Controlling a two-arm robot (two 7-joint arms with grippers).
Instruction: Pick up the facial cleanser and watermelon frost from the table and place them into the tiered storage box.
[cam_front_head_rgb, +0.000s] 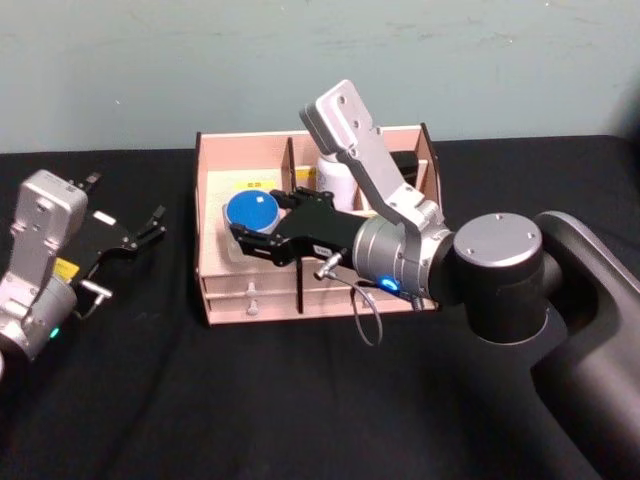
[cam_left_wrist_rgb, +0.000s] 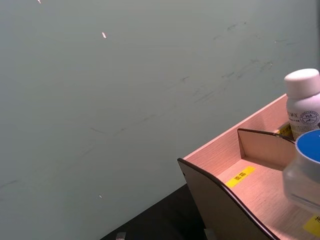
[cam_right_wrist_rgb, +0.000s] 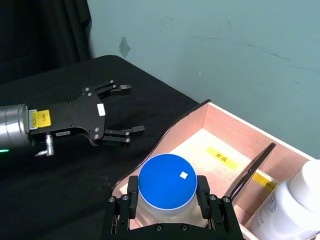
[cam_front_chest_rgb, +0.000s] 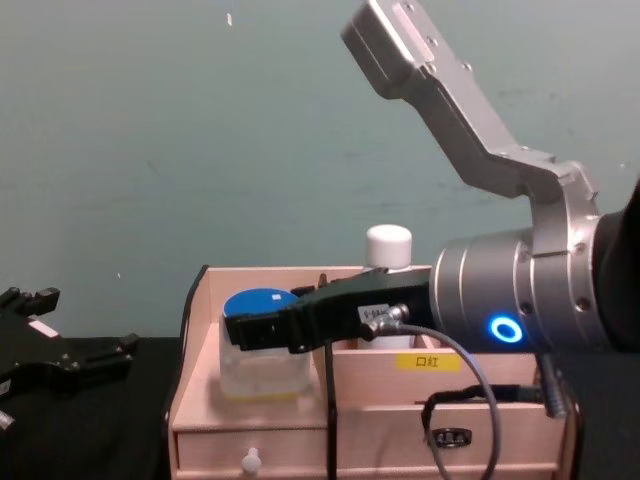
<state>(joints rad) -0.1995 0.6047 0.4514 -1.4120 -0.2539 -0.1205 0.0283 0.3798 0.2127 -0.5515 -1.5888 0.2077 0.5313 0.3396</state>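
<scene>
Currently the right end effector (cam_front_head_rgb: 240, 232) grips the blue-lidded jar (cam_front_head_rgb: 252, 211), holding it over the left compartment of the tiered storage box (cam_front_head_rgb: 210, 190), apparently for release. Left end effector (cam_front_head_rgb: 140, 232) idles open at nine o'clock above the desk (cam_front_head_rgb: 200, 400).

Lab-like test bench: black-draped table (cam_front_head_rgb: 200, 400), bare teal wall (cam_front_head_rgb: 150, 70).

The wooden organiser (cam_front_head_rgb: 310, 235) is seen from above in the head view, side-on and close in the chest view, and obliquely at close range from both wrists.
</scene>
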